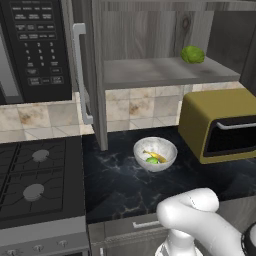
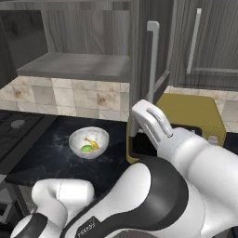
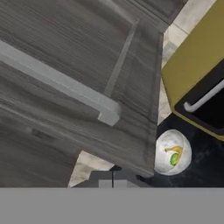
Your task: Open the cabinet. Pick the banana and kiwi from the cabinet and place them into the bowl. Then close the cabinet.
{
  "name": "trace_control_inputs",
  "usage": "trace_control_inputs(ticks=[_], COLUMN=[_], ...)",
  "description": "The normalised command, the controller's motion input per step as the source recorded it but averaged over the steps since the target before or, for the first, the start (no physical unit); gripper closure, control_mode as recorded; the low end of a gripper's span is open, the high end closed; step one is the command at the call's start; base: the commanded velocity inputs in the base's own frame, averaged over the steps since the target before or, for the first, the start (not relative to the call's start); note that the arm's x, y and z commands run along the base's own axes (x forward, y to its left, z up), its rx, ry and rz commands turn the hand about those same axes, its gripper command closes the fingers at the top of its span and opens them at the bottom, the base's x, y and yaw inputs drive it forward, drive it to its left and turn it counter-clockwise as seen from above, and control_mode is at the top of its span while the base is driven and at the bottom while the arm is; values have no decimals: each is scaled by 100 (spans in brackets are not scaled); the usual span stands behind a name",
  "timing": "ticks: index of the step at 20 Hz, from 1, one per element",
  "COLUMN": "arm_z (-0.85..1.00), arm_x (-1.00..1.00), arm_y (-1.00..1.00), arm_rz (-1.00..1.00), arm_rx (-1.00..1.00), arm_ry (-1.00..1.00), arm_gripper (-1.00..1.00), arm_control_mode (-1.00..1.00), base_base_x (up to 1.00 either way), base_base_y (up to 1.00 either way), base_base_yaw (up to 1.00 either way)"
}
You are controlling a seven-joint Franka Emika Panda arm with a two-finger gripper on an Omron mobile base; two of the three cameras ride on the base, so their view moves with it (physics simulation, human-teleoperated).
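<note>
Working on the last step, closing the cabinet [image 1: 140, 35], judging by the banana [image 1: 156, 156] and kiwi [image 1: 151, 160] lying together inside the bowl [image 1: 167, 159] on the dark surface [image 1: 115, 185], below the open cabinet and just left of the yellow toaster oven [image 1: 200, 115]

Seeing both doors swung out: the left door [image 1: 96, 75] edge-on beside the microwave, the right door [image 2: 139, 51] edge-on above the toaster oven

Holding the hand [image 3: 113, 180] fully closed and empty, close against the outer face of the right door, near the lower end of its bar handle [image 3: 61, 83]

Doing this well probably means:
- pushing with closed fingers flat on the panel, out near the handle side and away from the hinge, for the most leverage
- following the door's arc rather than driving straight in, to avoid sliding off the panel or snagging the handle
- keeping the forearm above the toaster oven during the swing
- leaving the green lumpy fruit [image 1: 192, 54] alone on the shelf [image 1: 150, 72]; sitting well back, probably not blocking the door
- pressing until flush, then dealing with the left door likewise
</note>
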Motion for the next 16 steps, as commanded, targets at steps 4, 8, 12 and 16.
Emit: trace_control_inputs(ticks=[4, 8, 12, 16], arm_z=[-11, -12, -6, -2], arm_x=[35, 32, 20, 10], arm_y=[-14, -13, -16, -7], arm_rz=[0, 0, 0, 0], arm_rx=[15, 13, 12, 9], arm_ry=[-9, -9, -10, -12], arm_gripper=[100, 100, 100, 100], arm_control_mode=[-100, -100, -100, -100], base_base_x=[0, 0, 0, 0], base_base_y=[0, 0, 0, 0], base_base_yaw=[0, 0, 0, 0])
